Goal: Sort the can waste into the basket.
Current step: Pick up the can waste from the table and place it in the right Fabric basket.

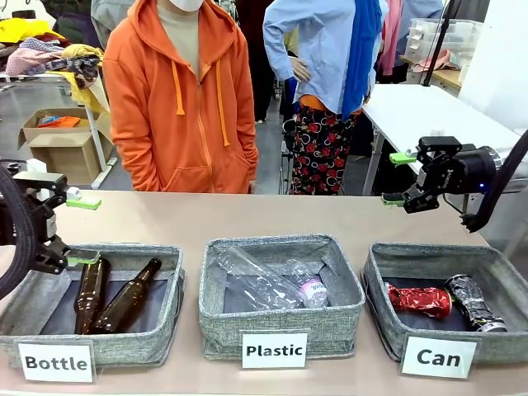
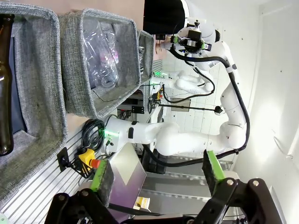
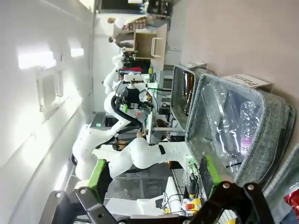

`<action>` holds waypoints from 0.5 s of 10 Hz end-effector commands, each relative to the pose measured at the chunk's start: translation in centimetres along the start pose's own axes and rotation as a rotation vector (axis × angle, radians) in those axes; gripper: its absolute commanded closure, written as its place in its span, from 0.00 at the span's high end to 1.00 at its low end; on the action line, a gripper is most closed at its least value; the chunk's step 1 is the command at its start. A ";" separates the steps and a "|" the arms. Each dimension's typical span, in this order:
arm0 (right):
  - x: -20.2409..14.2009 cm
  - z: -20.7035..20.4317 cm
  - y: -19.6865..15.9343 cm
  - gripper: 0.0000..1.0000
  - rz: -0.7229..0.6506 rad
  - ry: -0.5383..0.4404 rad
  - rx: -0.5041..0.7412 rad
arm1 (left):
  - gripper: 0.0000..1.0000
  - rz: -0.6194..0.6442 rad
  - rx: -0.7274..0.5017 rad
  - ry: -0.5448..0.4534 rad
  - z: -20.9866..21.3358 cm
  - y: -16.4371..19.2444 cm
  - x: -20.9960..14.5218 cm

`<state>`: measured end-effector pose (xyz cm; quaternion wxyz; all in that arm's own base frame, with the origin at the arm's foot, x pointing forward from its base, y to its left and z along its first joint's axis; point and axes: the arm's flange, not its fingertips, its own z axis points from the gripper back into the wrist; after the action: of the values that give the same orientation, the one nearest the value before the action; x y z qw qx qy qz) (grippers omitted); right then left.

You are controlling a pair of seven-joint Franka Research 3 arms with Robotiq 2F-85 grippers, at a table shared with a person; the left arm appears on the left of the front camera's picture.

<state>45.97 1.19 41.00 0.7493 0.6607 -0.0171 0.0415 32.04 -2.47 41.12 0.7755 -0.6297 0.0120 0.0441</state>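
Both cans (red (image 1: 420, 300), black-and-silver (image 1: 474, 302)) lie in the basket (image 1: 375, 280) — left gripper (image 1: 82, 231) and right gripper (image 1: 398, 178) gape wide, holding nothing.

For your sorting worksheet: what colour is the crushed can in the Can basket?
Shiny red; the crushed can shows best in the front view.

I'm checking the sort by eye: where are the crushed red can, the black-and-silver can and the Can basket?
crushed red can (image 1: 420, 300): front view, middle of its crumpled body.
black-and-silver can (image 1: 472, 301): front view, its side, mid-length.
Can basket (image 1: 381, 328): front view, grey front wall left of the card.
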 end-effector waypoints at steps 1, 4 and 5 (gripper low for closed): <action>-0.1 0.3 0.4 1.00 0.033 0.015 -0.008 | 1.00 0.008 0.003 -0.002 0.0 -0.2 -0.2; -0.1 0.3 0.4 1.00 0.033 0.015 -0.008 | 1.00 0.008 0.003 -0.002 0.0 -0.2 -0.2; -0.1 0.3 0.4 1.00 0.033 0.015 -0.008 | 1.00 0.008 0.003 -0.002 0.0 -0.2 -0.2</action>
<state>45.85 1.08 41.13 0.7519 0.6575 -0.0169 0.0447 32.04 -2.47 41.13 0.7755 -0.6297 0.0120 0.0441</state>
